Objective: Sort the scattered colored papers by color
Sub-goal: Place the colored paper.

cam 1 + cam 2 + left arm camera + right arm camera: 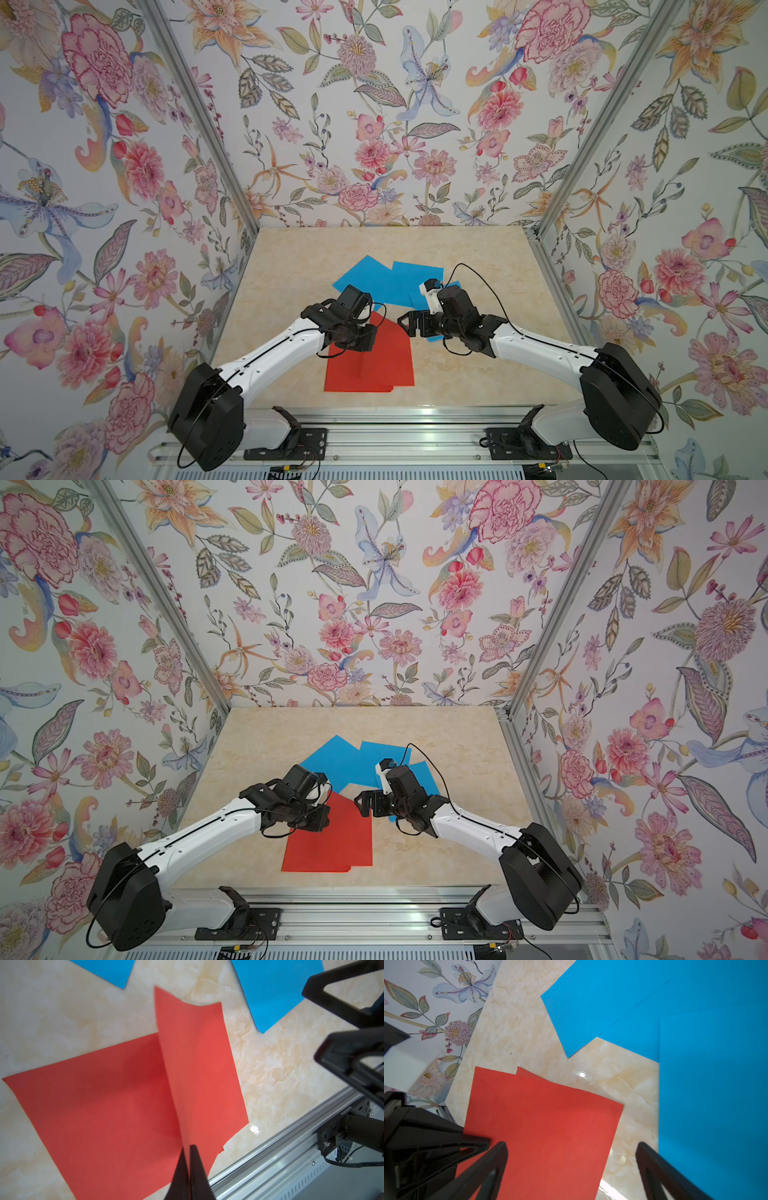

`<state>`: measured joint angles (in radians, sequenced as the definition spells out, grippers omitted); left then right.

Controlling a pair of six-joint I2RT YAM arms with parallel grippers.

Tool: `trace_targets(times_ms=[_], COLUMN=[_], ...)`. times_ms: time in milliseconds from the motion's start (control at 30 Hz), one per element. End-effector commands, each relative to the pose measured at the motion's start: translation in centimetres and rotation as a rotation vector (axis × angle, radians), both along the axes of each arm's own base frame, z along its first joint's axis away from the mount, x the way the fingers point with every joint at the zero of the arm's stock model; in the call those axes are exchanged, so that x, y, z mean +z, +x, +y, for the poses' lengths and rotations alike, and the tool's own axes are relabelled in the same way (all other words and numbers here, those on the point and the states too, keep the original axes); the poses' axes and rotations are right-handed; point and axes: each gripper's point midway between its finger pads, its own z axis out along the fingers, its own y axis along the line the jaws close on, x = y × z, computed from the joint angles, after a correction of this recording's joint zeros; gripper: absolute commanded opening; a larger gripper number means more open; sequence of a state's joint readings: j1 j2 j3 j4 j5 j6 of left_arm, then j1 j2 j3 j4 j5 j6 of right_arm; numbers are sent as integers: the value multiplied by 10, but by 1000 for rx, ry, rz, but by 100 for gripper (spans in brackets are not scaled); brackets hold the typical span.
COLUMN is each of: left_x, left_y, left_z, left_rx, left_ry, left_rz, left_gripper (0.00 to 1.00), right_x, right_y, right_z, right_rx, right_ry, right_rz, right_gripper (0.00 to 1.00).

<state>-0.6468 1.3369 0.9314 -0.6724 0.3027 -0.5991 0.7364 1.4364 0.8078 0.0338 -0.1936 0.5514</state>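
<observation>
The red-orange colored papers [374,365] [332,845] lie overlapped at the table's front middle. The blue colored papers [376,278] [345,758] overlap behind them. My left gripper [188,1147] is shut on the edge of one red sheet [197,1064], which stands up from the jaws above the flat red sheets [93,1115]. In both top views the left gripper [359,338] [318,818] sits over the red pile's back half. My right gripper [571,1145] [405,326] [362,806] is open and empty, hovering over the right edge of the red paper [546,1126], next to the blue sheets [716,1084].
The marble table [478,257] is boxed in by floral walls on three sides. An aluminium rail [374,419] carrying both arm bases runs along the front edge. A black cable [486,286] loops above the right wrist.
</observation>
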Motion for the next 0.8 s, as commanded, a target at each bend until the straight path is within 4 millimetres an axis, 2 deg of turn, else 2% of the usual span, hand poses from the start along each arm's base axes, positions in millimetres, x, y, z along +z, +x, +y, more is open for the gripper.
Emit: trace_targets(times_ms=[0, 367, 767], left_x=[-1, -6, -4], left_y=[-7, -5, -2], left_z=[9, 23, 34], left_rx=[-40, -27, -9], left_ry=[77, 156, 189], left_rz=[13, 7, 6], left_gripper=[0, 0, 0], right_x=[-3, -16, -18], right_y=[-1, -21, -26], right_z=[1, 12, 19], right_rx=[-4, 26, 47], right_ry=[5, 24, 29], right_rz=[-1, 23, 27], right_gripper=[100, 100, 100])
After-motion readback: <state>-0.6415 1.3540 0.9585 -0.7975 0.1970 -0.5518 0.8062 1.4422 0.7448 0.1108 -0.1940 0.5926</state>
